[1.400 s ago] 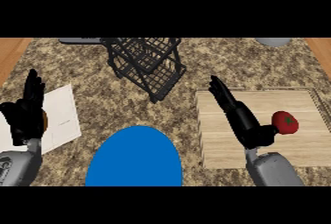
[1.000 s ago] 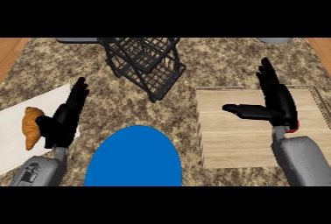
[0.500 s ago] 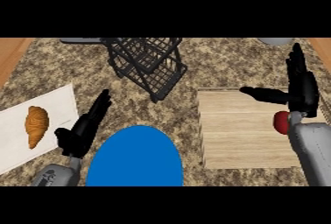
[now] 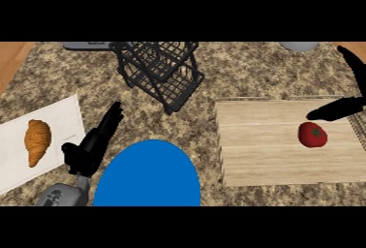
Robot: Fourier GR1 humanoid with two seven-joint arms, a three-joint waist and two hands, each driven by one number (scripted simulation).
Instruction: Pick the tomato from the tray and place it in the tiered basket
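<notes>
A red tomato lies on the right part of the wooden tray. My right hand shows at the view's right edge, open, its thumb reaching left just above the tomato and its fingers pointing up. The black wire tiered basket stands at the back centre of the counter with nothing visible in it. My left hand is open at the lower left, fingers straight and pointing up-right, well away from the tray.
A croissant lies on a white board at the left. A blue plate sits at the front centre. Grey objects stand along the counter's back edge.
My right hand has swung right, off the tray toward the view's edge, uncovering the tomato. My left hand moved right, uncovering the croissant. The view stayed the same.
</notes>
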